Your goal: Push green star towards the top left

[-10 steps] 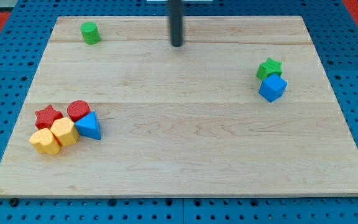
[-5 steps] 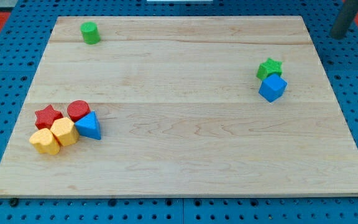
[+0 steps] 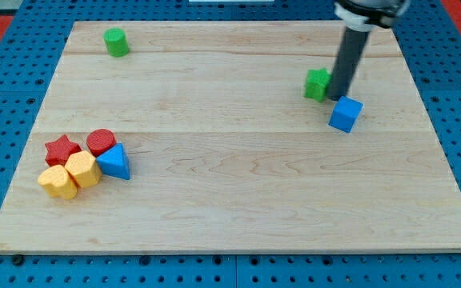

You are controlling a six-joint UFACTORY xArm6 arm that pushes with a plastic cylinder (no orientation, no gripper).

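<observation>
Green star (image 3: 318, 83) shoved left off blue cube (image 3: 346, 114); my tip (image 3: 340, 96) touching its right; no claw.

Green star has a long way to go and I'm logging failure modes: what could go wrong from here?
My tip sits at the green star's right edge, so an off-centre push may let it slip past. The blue cube lies just below my tip and could get dragged along.
</observation>
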